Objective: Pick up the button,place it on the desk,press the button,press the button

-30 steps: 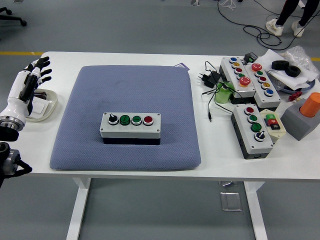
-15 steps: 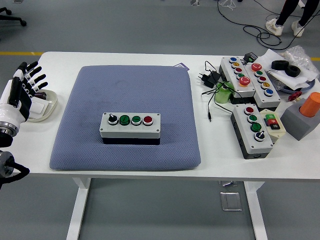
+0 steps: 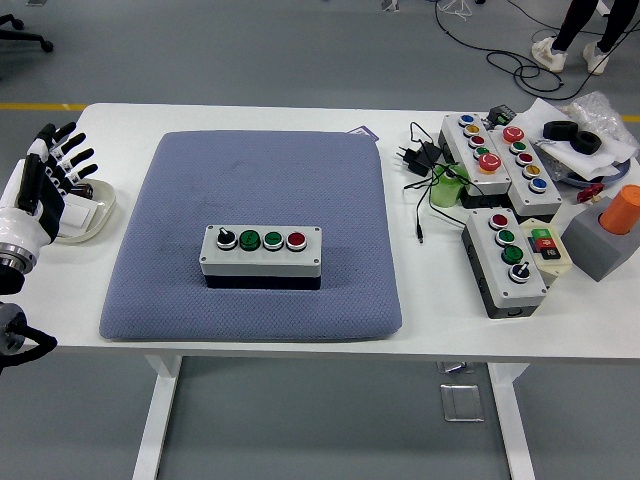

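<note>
A grey button box (image 3: 261, 255) lies on the blue-grey cushion (image 3: 255, 180) in the middle of the table. Its top carries a black knob, two green buttons and one red button in a row. My left hand (image 3: 48, 170) hovers at the far left edge, well left of the box, with its fingers spread and nothing in them. No right hand appears in the head view.
A white dish (image 3: 88, 212) sits under my left hand. At the right stand several other button boxes (image 3: 505, 260), a black plug and cables (image 3: 418, 155), a green cup (image 3: 446, 188), and a grey block with an orange cylinder (image 3: 608, 232). A person's legs show at the top right.
My left hand drew back to the left and slightly down over the last second, then held still. The button box did not move.
</note>
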